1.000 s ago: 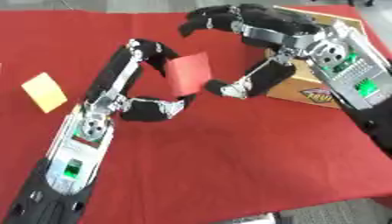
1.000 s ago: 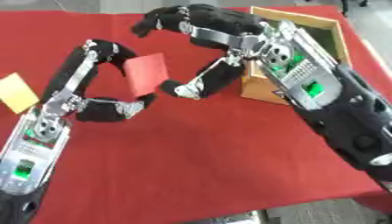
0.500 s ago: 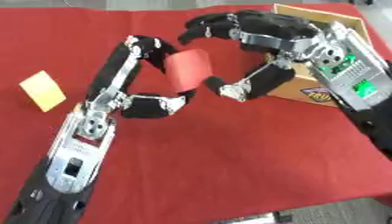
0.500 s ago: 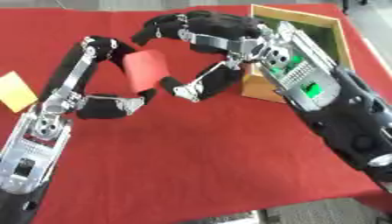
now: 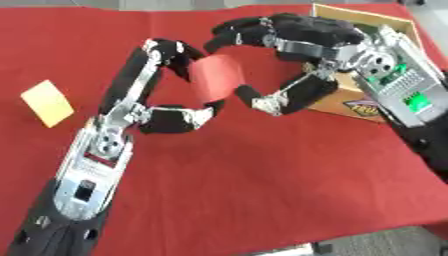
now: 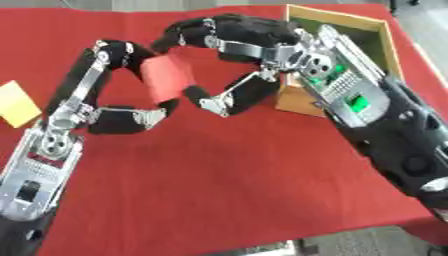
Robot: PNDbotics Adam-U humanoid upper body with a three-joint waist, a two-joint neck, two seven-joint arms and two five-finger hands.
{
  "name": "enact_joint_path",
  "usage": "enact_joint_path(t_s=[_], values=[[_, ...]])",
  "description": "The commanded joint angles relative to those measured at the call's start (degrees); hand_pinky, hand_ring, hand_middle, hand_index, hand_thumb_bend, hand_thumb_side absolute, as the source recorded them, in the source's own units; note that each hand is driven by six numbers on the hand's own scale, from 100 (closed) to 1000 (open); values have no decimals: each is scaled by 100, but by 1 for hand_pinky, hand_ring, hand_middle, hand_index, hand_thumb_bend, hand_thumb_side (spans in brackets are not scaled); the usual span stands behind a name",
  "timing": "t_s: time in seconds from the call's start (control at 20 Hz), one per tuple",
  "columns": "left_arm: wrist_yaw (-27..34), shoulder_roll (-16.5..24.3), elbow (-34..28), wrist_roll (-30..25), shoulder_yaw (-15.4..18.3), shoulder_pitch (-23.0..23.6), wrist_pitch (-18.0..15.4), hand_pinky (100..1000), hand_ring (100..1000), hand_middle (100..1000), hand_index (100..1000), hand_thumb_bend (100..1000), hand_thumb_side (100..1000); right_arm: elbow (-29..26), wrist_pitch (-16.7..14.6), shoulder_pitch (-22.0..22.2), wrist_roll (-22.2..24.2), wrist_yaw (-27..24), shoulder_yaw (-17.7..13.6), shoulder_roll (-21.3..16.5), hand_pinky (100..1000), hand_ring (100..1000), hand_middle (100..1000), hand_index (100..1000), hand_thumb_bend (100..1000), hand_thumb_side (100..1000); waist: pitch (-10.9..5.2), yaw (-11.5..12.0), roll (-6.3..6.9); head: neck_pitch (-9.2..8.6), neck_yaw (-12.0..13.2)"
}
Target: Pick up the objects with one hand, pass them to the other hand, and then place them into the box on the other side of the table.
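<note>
Red card (image 5: 217,77), bent into a curve, sits up off the red tablecloth (image 5: 262,185) mid-table, pinched in our left hand (image 5: 166,85): fingers curled over its top-left edge, thumb under its lower edge. Our right hand (image 5: 293,60) arches round the card's right side w/ fingers bent above the top edge & thumb tip (image 5: 248,93) at the lower right corner; can't tell if it actually touches. Yellow card (image 5: 47,102) lies flat near the left edge, well apart. Wooden box (image 6: 346,35) w/ dark inside stands at far right, behind our right wrist.
</note>
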Motion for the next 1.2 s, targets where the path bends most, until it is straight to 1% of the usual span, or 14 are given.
enact_joint_path(t_s=[0.05, 0.15, 0.3, 0.5, 0.65, 0.9, 1.2], values=[[-11, -73, -55, 15, -16, -109, 21, 577, 515, 365, 485, 100, 100, -165, 68, -38, 19, -144, -112, -129, 969, 1000, 860, 967, 286, 219, -83, -16, 3, -56, -1], [-23, -73, -40, 18, -13, -106, 32, 577, 515, 365, 484, 100, 100, -202, 84, -31, 32, -199, -140, -138, 969, 1000, 862, 970, 293, 222, -80, -21, 5, -45, 0], [-40, -73, -29, 22, -9, -103, 35, 575, 515, 364, 484, 100, 100, -241, 79, -26, 49, -240, -178, -154, 968, 1000, 863, 971, 318, 259, -72, -27, 3, -35, -1], [-50, -74, -5, 31, -4, -98, 43, 572, 513, 363, 483, 100, 100, -251, 52, -16, 46, -260, -211, -169, 969, 1000, 865, 975, 321, 275, -62, -40, -2, -38, -1], [-63, -74, 4, 42, 1, -96, 43, 571, 512, 362, 482, 100, 100, -252, 64, -3, 45, -267, -234, -172, 966, 1000, 862, 972, 321, 258, -58, -51, -2, -60, -1], [-9, -86, -73, 28, -40, -85, 0, 572, 512, 362, 482, 100, 100, -148, 89, 19, -23, -125, -234, -175, 965, 1000, 858, 965, 325, 259, -47, -56, 15, -128, -47], [31, -90, -185, -7, -87, -81, -32, 571, 512, 361, 481, 100, 100, 94, -43, 21, -32, 104, -175, -141, 965, 1000, 858, 963, 327, 272, -30, -46, 18, -151, -77]])
